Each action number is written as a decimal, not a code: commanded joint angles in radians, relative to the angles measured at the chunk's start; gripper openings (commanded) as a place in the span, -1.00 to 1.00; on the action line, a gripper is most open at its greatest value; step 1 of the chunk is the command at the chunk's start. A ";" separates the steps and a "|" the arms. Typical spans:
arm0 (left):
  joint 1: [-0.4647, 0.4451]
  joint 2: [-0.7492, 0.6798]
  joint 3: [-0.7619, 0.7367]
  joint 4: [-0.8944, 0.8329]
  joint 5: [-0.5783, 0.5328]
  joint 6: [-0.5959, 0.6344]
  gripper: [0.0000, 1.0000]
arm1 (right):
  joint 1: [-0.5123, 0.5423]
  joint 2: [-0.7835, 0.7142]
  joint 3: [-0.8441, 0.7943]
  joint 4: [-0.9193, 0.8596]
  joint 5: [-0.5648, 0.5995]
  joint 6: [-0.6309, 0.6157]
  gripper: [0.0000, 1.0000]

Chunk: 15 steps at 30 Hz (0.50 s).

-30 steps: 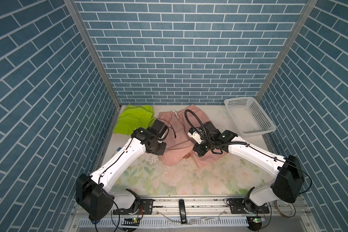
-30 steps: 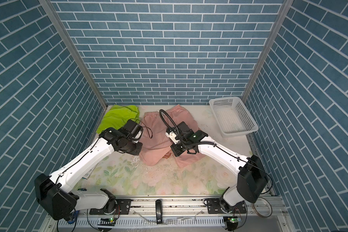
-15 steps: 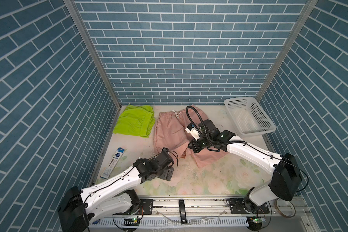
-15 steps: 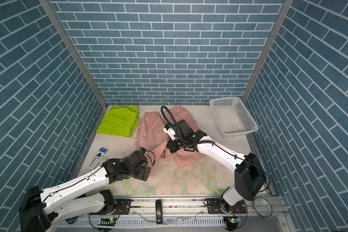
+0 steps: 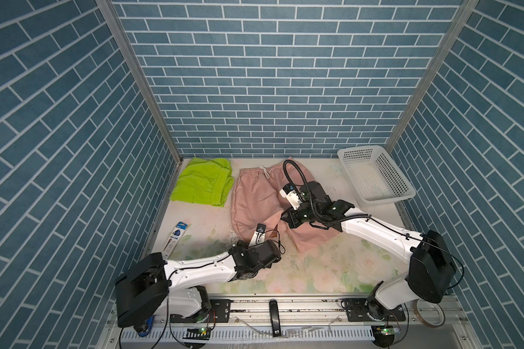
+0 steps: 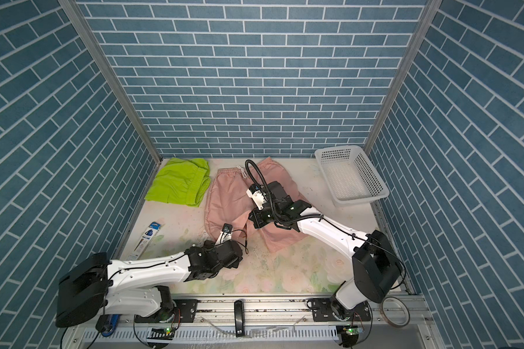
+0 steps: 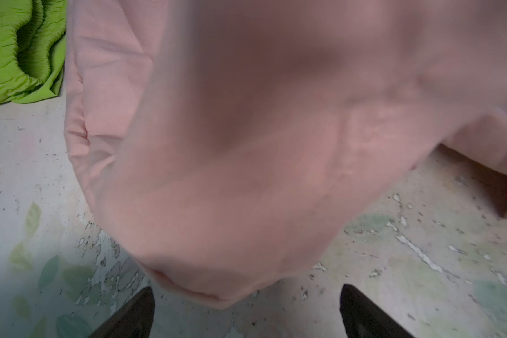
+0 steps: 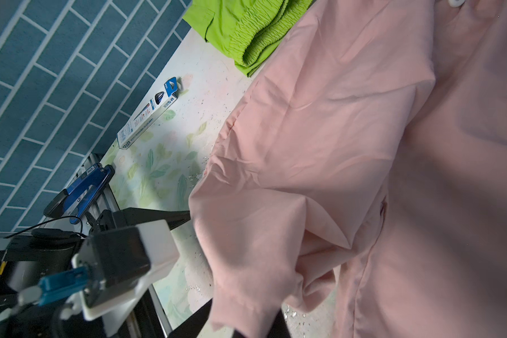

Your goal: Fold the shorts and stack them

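Green shorts [image 5: 203, 185] appear folded at the back left of the worktop [image 5: 330, 272]. Pink shorts [image 5: 254, 196] lie just beside them, half-folded, one leg pinched in the right hand [image 5: 287, 217]. The left hand [image 7: 246, 313] is spread, empty. Stacking is not yet done.

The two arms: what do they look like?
Both the left arm and the right arm have white link shells with black joint housings and thin black cables running along them. Each wrist carries a white camera mount. The right arm has a black corrugated hose looping above its wrist. The left claw has black fingers.
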 commanded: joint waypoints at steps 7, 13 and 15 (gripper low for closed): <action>0.003 0.165 0.114 -0.138 -0.231 -0.083 0.90 | -0.006 -0.088 -0.058 0.043 0.016 0.034 -1.00; 0.065 0.057 0.102 -0.161 -0.202 -0.010 -0.30 | -0.007 -0.105 -0.081 -0.005 0.037 -0.002 -1.00; 0.094 0.007 0.100 -0.179 -0.158 0.019 -0.59 | -0.007 -0.116 -0.093 -0.026 0.057 -0.025 -1.00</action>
